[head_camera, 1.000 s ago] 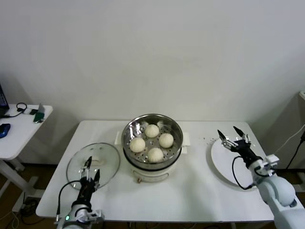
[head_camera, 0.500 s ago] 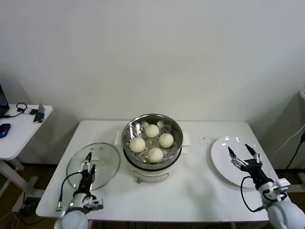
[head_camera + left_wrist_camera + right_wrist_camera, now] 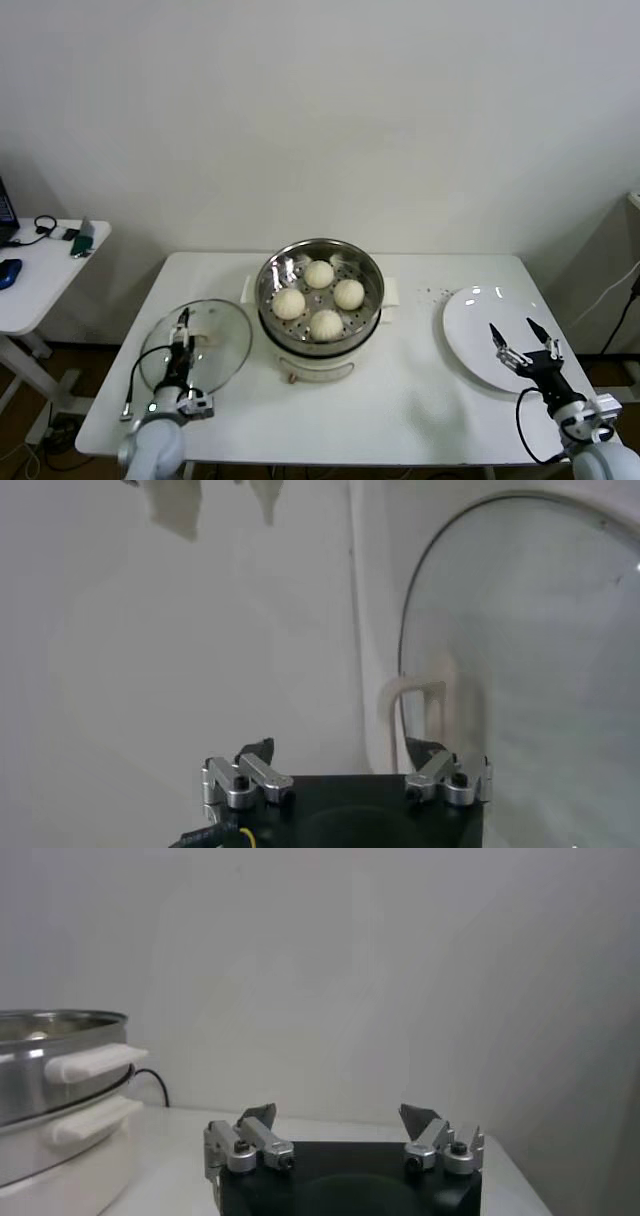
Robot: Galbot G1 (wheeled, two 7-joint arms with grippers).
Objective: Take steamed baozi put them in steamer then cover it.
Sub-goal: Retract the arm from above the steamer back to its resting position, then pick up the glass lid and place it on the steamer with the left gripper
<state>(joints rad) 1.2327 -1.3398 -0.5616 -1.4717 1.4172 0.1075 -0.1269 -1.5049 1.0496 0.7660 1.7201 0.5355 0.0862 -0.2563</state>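
Observation:
Several cream-white baozi (image 3: 319, 297) lie on the perforated tray inside the steel steamer (image 3: 273, 268) at the table's middle. The steamer's side (image 3: 50, 1098) also shows in the right wrist view. The clear glass cover (image 3: 225, 340) lies flat on the table left of the steamer, its cream handle (image 3: 205, 338) on top. My left gripper (image 3: 182, 335) is open and empty over the cover's near left part, close to the handle (image 3: 420, 695). My right gripper (image 3: 523, 336) is open and empty over the near edge of the white plate (image 3: 480, 325).
The white plate sits at the table's right with no baozi on it. A small side table (image 3: 40, 275) with a few dark items stands at the far left. The table's front edge (image 3: 330, 445) runs close to both arms.
My right gripper has drawn back toward me and lower, from the plate's far edge to its near edge. My left gripper has moved forward over the cover toward its handle.

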